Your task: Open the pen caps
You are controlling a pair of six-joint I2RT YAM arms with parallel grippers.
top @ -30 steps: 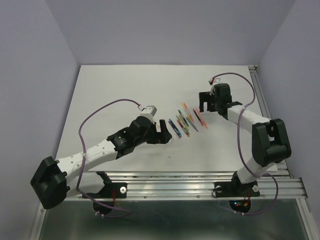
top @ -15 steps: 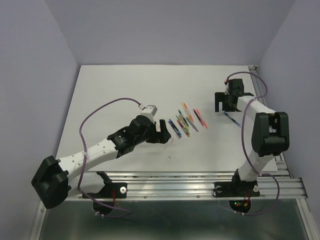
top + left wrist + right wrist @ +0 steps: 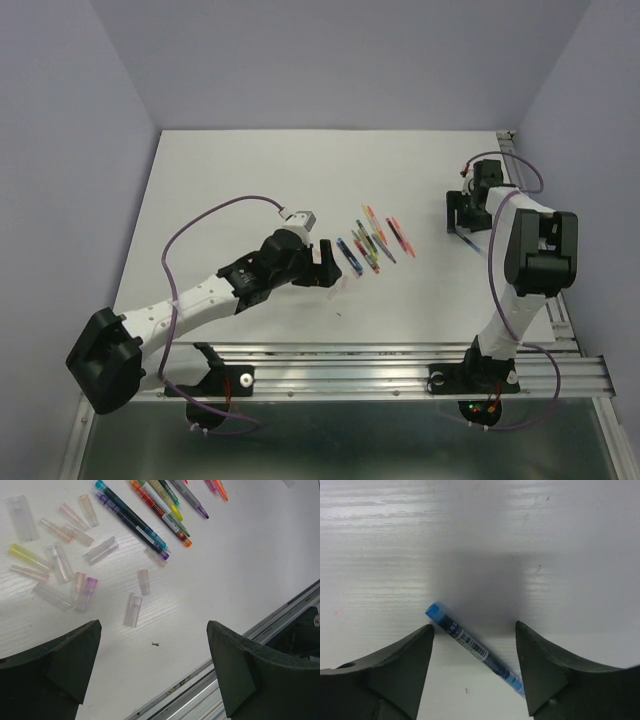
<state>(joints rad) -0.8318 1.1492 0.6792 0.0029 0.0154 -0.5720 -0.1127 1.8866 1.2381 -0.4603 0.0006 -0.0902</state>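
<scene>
Several pens [image 3: 375, 238] lie in a row mid-table, also in the left wrist view [image 3: 135, 517]. Several pale translucent pen caps [image 3: 132, 610] lie scattered loose beside them; some are tinted yellow, pink or purple. My left gripper [image 3: 330, 270] hovers just left of the pens, over the caps, open and empty [image 3: 154, 627]. My right gripper [image 3: 456, 213] is at the far right of the table, open [image 3: 474, 627]. A blue pen [image 3: 470, 642] lies diagonally on the table between its fingers, not gripped. It shows faintly in the top view [image 3: 468, 236].
An aluminium rail [image 3: 400, 360] runs along the table's front edge, also in the left wrist view [image 3: 280, 615]. A small dark speck [image 3: 156, 643] lies on the table near the caps. Lilac walls enclose the table on three sides.
My right arm has swung from beside the pen row out to the far right of the table. The blue pen now lies there under it. The left arm has barely moved.
</scene>
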